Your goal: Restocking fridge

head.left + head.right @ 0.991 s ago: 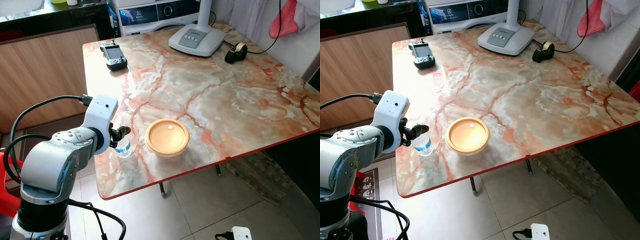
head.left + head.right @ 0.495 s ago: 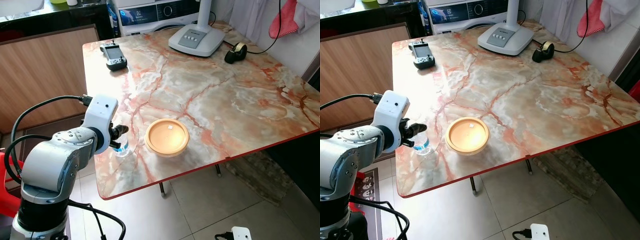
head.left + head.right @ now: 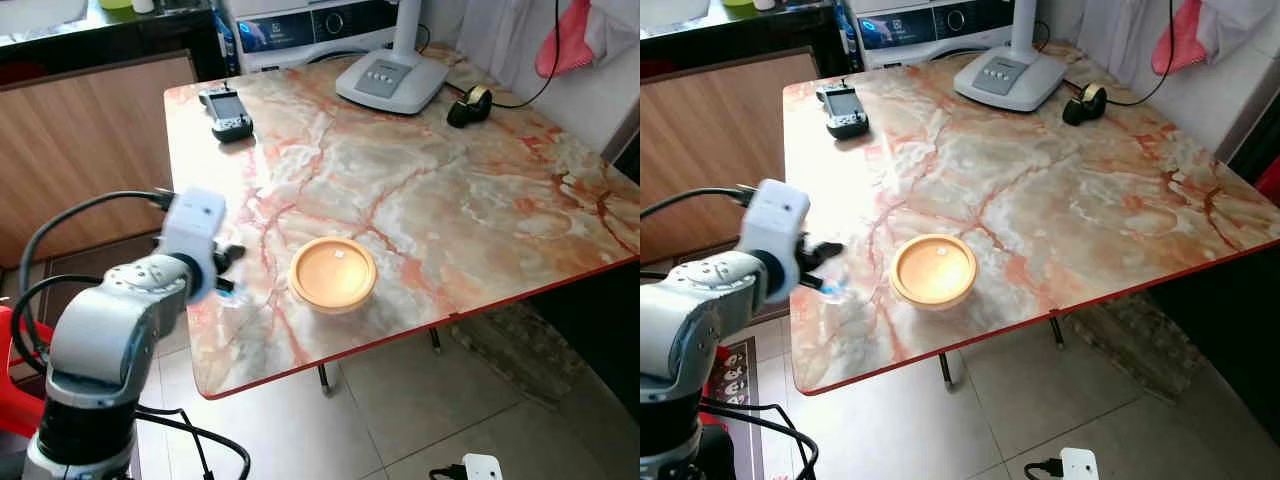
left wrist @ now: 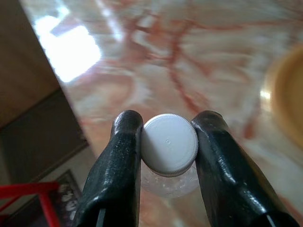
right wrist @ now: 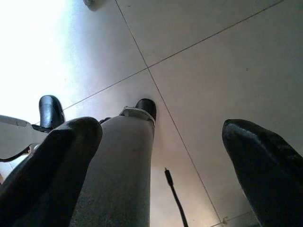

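Left tool [image 4: 168, 142] clamped on bottle [image 4: 169, 150] cap at desk [image 3: 450, 190] edge. Recommend lifting vertically, bottle upright, clear of bowl [image 3: 333, 273]. Right tool [image 5: 165, 156] idle, fingers apart.

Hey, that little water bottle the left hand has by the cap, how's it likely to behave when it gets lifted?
The water bottle looks small and clear, so probably light. The left hand pinches only its white ribbed cap, so the body may swing or tilt below the fingers. The ribbing should help grip, though a round cap could twist between two narrow black fingers.
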